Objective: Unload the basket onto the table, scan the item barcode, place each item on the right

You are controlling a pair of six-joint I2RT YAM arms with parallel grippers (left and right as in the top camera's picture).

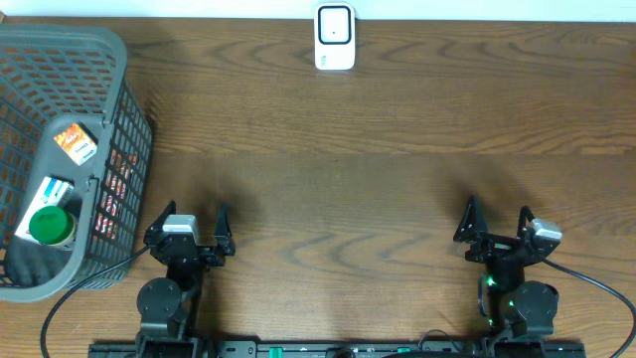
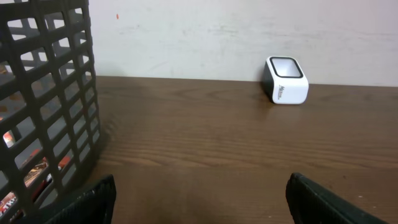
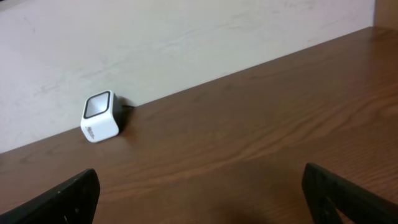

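Nothing picked yet: my left claw [image 1: 191,223] and right claw [image 1: 497,223] both hover spread and empty. The items, an orange box [image 1: 76,142] and a green-lidded tub [image 1: 48,225], lie in the basket [image 1: 131,119] just left of my left claw; the scanner [image 1: 335,37] stands far ahead, between the claws. Next, I judge, the left claw must clear the basket's tall wall; bare table [image 1: 338,179] lies ahead

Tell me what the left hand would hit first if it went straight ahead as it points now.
Nothing nearby: the left hand faces bare table up to the back wall, probably. The basket sits to its left, the scanner off to its right.
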